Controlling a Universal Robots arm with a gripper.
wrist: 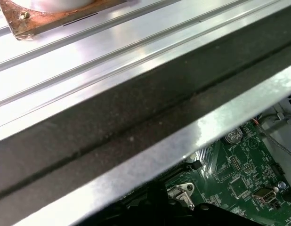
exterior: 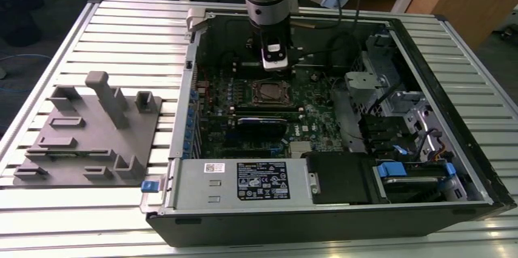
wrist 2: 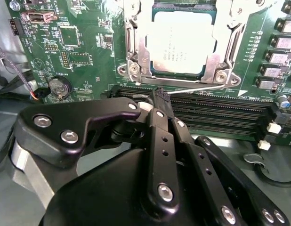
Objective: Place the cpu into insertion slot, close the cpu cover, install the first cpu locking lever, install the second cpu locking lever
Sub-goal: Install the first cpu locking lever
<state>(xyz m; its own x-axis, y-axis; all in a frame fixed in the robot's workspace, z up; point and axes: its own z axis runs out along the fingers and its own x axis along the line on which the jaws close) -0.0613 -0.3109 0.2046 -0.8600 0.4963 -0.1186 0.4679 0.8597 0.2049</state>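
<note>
Gripper (exterior: pixel 273 67) hangs inside the open computer case (exterior: pixel 453 118), which lies on a slatted metal table (exterior: pixel 121 33). It sits over the back half of the green board (exterior: pixel 324 103), just behind the insertion slot (exterior: pixel 271 92).

In the second wrist view the gripper (wrist 2: pixel 159 94) has its black fingers (wrist 2: pixel 160 127) drawn together with no gap at the tips. The tips meet the near end of a thin metal locking lever (wrist 2: pixel 197 88), which runs along the edge of the socket. Whether the lever is pinched between the tips or only touched, I cannot tell.

- The cpu (wrist 2: pixel 183 42) is seated in the socket, pale metal top up.
- The cpu cover (wrist 2: pixel 134 47) lies down flat around it, and the chip shows through its window.
- Long black memory slots (wrist 2: pixel 216 113) lie just beside the socket, directly under the fingertips, with white clips (wrist 2: pixel 274 127) at their ends.
- A coin battery (wrist 2: pixel 59 87) sits well off to one side on the board.
- A grey fixture (exterior: pixel 89 130) stands on the table at the exterior view's left.
- The power supply (exterior: pixel 239 182) fills the near end of the case.
- A drive cage and cables (exterior: pixel 389 94) are at the exterior view's right.
- In the first wrist view the dark case wall (wrist: pixel 136 122) crosses in front of the board (wrist: pixel 239 179).
</note>
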